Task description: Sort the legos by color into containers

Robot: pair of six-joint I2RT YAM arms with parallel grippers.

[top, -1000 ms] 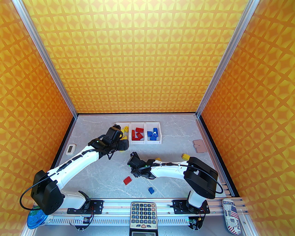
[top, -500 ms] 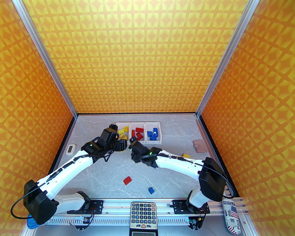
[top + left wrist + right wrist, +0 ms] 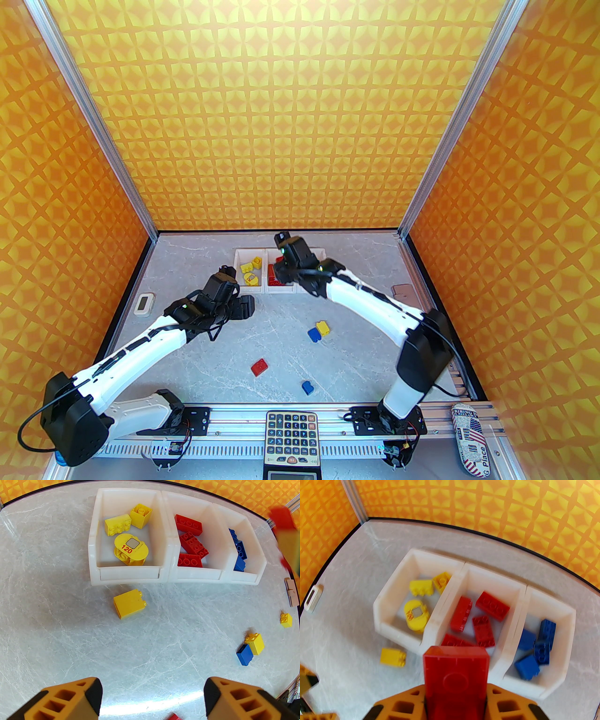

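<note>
A red studded plastic brick (image 3: 455, 674) was pinched in the right arm's jaws above the three joined white plastic bins (image 3: 494, 580). It appeared to hang over the near side of the middle bin, where other red bricks (image 3: 492, 605) lay. The left bin held yellow pieces (image 3: 117, 525) and the right bin blue pieces (image 3: 545, 630).

The left arm's jaws were spread wide and empty over the grey marbled bench (image 3: 70, 632) in front of the bins. A tall yellow brick (image 3: 129, 603) lay on its side just before the left bin. Also loose on the bench were a blue block (image 3: 245, 654) just beside a yellow block (image 3: 254, 643), a small yellow cube (image 3: 286, 620) farther right, and a loose red brick (image 3: 259, 367) and a loose blue brick (image 3: 307, 387) nearer the arms.

The step in hand looked to be delivery of the red brick. The next move called for bringing it squarely over the middle bin, clear of the dividing walls, and parting the jaws. With six pieces unsorted, the tall yellow brick seemed the natural pick for the left arm.
</note>
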